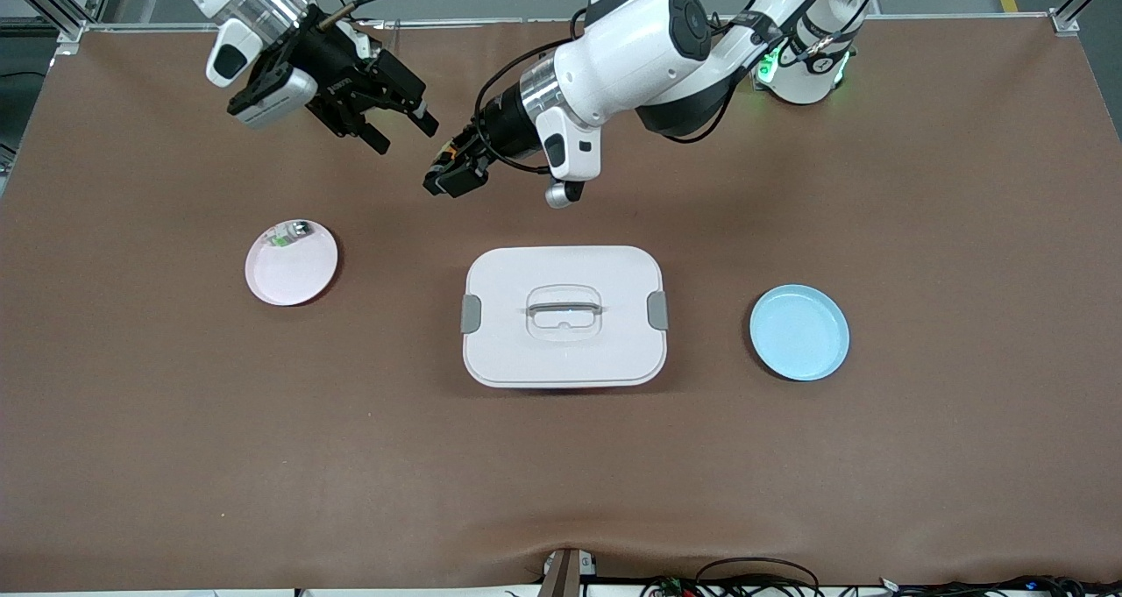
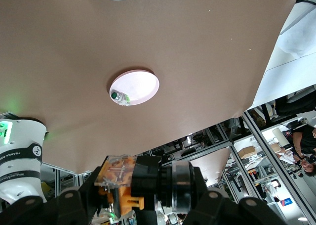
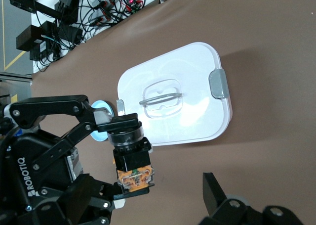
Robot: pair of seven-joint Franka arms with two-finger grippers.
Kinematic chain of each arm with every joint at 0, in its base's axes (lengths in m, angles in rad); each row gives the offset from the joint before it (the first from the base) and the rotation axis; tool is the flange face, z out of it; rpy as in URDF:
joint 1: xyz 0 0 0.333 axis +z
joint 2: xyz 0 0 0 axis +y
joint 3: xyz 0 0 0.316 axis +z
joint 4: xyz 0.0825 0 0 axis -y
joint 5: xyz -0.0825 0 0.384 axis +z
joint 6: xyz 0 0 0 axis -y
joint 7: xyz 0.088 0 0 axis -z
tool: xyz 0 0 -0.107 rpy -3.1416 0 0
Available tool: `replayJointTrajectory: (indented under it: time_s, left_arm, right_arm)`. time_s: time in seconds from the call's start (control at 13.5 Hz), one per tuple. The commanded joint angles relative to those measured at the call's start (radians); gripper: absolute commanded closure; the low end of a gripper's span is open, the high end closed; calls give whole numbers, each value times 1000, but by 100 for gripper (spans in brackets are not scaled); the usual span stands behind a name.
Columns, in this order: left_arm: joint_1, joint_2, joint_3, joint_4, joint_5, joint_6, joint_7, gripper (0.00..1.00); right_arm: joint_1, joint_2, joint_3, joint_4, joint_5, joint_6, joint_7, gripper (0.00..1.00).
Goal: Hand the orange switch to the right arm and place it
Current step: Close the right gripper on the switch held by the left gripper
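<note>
My left gripper (image 1: 451,176) is shut on the orange switch (image 1: 449,152) and holds it in the air over the bare table, between the robots' bases and the white box. In the left wrist view the switch (image 2: 148,183) lies lengthwise between the left gripper's jaws (image 2: 143,198), its orange end at one side. My right gripper (image 1: 408,138) is open right beside it. In the right wrist view the switch (image 3: 129,153) hangs between the right gripper's spread jaws (image 3: 165,200), its orange end close against one finger (image 3: 98,202). I cannot tell whether they touch.
A white lidded box (image 1: 561,356) sits mid-table and also shows in the right wrist view (image 3: 197,86). A pink plate (image 1: 294,277) with a small clear-and-green part (image 1: 289,231) lies toward the right arm's end. A blue plate (image 1: 798,331) lies toward the left arm's end.
</note>
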Motion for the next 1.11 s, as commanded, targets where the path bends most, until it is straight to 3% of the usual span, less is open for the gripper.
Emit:
replayJointTrajectory:
  time_s: [0.0,0.59,0.96,1.04]
  left_arm:
    - [-11,2,7,21,18,9,-14,83]
    - [-11,-13,7,21,16,9,-14,83]
    - [-11,-17,7,21,16,9,-14,83]
    - [-10,-17,7,21,16,9,-14,83]
  right_arm:
    - [10,2,0,-16,18,47,11,0]
    - [79,78,2,-51,28,240,14,0]
    - [96,92,2,-51,37,262,36,0]
    - [96,92,2,-51,37,262,37,6]
